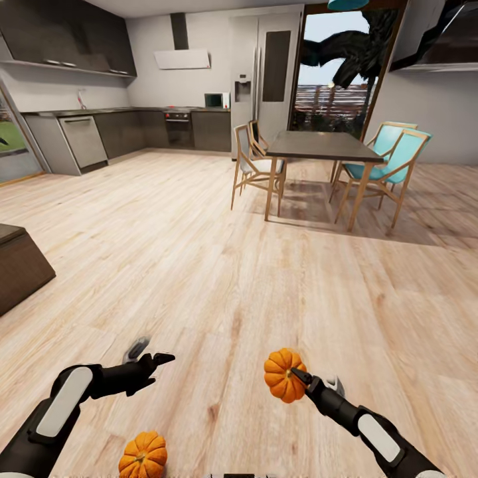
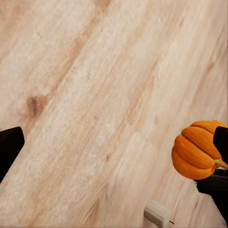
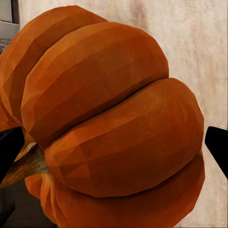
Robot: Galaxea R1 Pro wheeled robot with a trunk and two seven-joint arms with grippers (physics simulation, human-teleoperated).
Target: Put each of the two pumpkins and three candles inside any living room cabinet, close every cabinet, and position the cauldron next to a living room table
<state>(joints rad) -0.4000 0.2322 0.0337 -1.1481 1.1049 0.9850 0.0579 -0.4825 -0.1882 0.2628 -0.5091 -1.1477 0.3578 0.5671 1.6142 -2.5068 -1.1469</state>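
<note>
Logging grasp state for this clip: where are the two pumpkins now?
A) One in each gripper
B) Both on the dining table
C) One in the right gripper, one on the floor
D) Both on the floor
C: the right gripper holds one pumpkin; the other pumpkin sits on the floor, and the left gripper is empty.

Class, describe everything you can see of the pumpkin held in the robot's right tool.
The pumpkin is bright orange, round and deeply ribbed, with a smooth, faceted skin. Its short brown stem points sideways toward the right tool, so it is tilted, not upright. The tool's dark fingers sit on either side of it, gripping it above the pale wooden floor. It looks whole and unmarked.
</note>
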